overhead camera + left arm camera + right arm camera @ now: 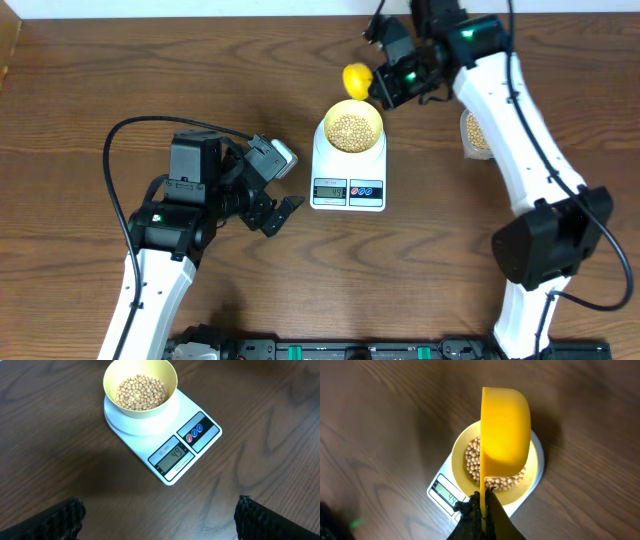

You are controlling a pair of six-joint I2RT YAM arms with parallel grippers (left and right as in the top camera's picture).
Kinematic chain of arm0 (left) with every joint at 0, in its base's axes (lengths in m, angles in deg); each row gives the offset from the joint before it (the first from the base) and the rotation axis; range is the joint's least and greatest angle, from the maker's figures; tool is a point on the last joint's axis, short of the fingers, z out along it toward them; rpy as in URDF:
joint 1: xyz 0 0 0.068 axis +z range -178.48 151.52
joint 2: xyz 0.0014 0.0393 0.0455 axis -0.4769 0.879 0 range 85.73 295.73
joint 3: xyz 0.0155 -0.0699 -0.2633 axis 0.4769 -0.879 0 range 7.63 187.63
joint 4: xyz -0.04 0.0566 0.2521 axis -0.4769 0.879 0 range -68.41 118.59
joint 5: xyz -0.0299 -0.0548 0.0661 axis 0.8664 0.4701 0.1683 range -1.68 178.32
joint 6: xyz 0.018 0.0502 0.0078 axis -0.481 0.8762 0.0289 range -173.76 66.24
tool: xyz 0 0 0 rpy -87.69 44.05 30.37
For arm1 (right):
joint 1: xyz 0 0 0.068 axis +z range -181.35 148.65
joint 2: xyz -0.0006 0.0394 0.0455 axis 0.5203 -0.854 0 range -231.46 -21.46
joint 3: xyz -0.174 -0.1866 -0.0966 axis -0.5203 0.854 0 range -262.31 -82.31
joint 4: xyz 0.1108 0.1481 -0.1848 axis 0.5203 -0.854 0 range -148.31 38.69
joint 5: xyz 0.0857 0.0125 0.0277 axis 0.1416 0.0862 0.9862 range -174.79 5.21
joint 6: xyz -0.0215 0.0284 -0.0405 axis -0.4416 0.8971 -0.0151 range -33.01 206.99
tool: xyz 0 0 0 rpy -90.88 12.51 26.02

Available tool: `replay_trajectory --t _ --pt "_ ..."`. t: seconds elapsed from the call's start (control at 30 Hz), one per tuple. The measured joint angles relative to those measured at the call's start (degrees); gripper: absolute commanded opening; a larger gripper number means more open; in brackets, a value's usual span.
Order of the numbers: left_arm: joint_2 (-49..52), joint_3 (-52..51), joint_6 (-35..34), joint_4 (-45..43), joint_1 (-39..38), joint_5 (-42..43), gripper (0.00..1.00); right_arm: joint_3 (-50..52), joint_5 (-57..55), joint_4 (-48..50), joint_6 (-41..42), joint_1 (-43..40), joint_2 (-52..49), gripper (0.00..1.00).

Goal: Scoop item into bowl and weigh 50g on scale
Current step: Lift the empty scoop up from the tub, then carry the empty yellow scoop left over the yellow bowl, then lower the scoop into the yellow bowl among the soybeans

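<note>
The white scale [348,190] stands mid-table with the pale yellow bowl [350,112] on its platform, and tan beans [351,130] fill the bowl's bottom. In the left wrist view the scale [197,435] carries the bowl [111,377] with the beans [141,391], and its display [175,455] reads 49. My right gripper [484,501] is shut on the thin handle of a bright yellow scoop [505,425], held tipped on its side just above the bowl [458,455]. Overhead, the scoop [356,78] hangs at the bowl's far rim. My left gripper [160,510] is open and empty, left of the scale.
A clear tub with more beans [474,130] sits right of the scale, mostly hidden behind my right arm. My left arm [180,215] and its looping cable occupy the left half of the table. The table's far edge runs along the top.
</note>
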Motion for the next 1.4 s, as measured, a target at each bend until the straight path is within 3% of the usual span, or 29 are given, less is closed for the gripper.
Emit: replay_trajectory --t 1.4 --pt "0.0 0.0 0.0 0.0 0.0 0.0 0.98 0.0 -10.78 -5.7 -4.0 5.57 -3.96 0.01"
